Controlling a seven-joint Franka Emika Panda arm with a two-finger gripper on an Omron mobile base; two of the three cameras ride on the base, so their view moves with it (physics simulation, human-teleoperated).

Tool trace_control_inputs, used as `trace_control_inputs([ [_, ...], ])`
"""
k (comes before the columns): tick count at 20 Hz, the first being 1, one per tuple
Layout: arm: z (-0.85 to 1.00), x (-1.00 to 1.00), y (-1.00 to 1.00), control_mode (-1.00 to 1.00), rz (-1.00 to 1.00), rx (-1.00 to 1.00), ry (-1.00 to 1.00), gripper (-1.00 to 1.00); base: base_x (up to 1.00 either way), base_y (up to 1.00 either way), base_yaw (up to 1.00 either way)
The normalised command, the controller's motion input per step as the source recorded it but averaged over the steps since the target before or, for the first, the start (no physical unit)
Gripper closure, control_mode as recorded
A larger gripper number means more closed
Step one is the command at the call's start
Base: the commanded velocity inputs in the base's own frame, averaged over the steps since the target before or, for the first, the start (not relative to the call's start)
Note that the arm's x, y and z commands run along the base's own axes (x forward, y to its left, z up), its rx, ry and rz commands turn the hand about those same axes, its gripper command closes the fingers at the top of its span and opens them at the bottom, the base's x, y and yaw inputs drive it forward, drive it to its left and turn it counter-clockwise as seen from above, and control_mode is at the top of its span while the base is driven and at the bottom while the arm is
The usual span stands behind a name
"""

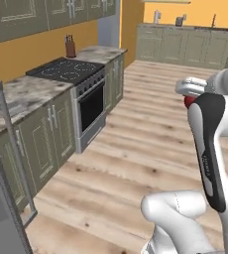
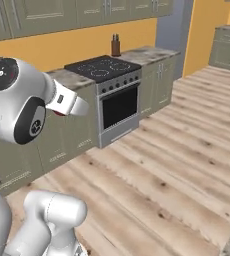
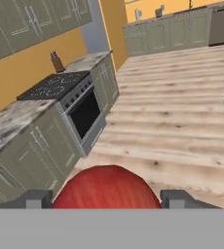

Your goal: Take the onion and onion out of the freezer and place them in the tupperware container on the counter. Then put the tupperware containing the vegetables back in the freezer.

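A round red onion (image 3: pixel 106 188) sits between my gripper's (image 3: pixel 106 198) two dark fingertips (image 3: pixel 36 199), and the gripper is shut on it. In the left base view the gripper (image 1: pixel 188 95) is held high over the wooden floor, with the onion (image 1: pixel 189 101) showing as a red patch beside the white hand. A sliver of the onion (image 2: pixel 61 113) also peeks out under the hand in the right base view. The freezer's grey door with its long bar handle (image 1: pixel 14 154) stands at the left edge. The counter (image 1: pixel 29 92) runs along the left wall. The tupperware container is out of view.
A black-topped stove with an oven (image 1: pixel 81 84) is set into the counter run, and a knife block (image 1: pixel 70 47) stands behind it. Beige cabinets (image 1: pixel 185 44) line the far wall. Open wooden floor (image 1: pixel 136 149) lies between the arm and the cabinets.
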Motion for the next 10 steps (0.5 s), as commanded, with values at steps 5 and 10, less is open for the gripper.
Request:
trace_control_inputs([
  [5,0.00,0.00,0.00,1.00,0.00,0.00,0.00,1.00,1.00,0.11,0.00],
  [10,0.00,0.00,0.00,1.00,0.00,0.00,0.00,1.00,1.00,0.04,0.18],
])
